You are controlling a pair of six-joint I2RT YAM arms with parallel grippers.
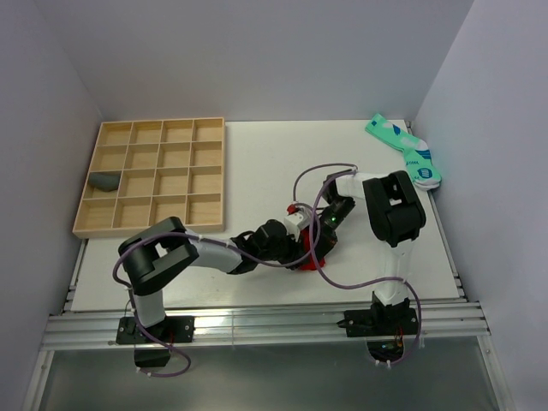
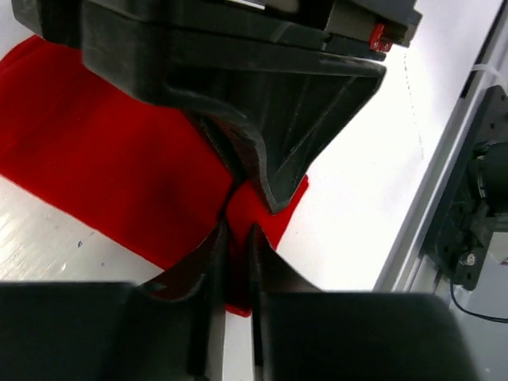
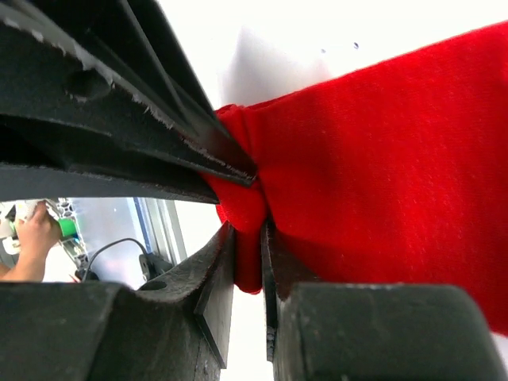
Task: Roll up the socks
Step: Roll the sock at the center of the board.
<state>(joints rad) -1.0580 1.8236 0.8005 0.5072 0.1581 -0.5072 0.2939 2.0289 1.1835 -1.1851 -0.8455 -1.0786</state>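
Obscuring the red sock (image 2: 103, 167) overhead, left tool (image 2: 238, 242) meets right tool (image 3: 248, 238).

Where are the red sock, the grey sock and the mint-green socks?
red sock (image 2: 103, 159): left wrist view, flat middle of the fabric.
grey sock (image 1: 104, 181): top external view, its middle.
mint-green socks (image 1: 404, 148): top external view, middle of the pair.

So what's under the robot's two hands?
The red sock, lying on the white table. The left gripper and the right gripper both pinch its fabric. From above, they cover most of it, so the rest is hidden.
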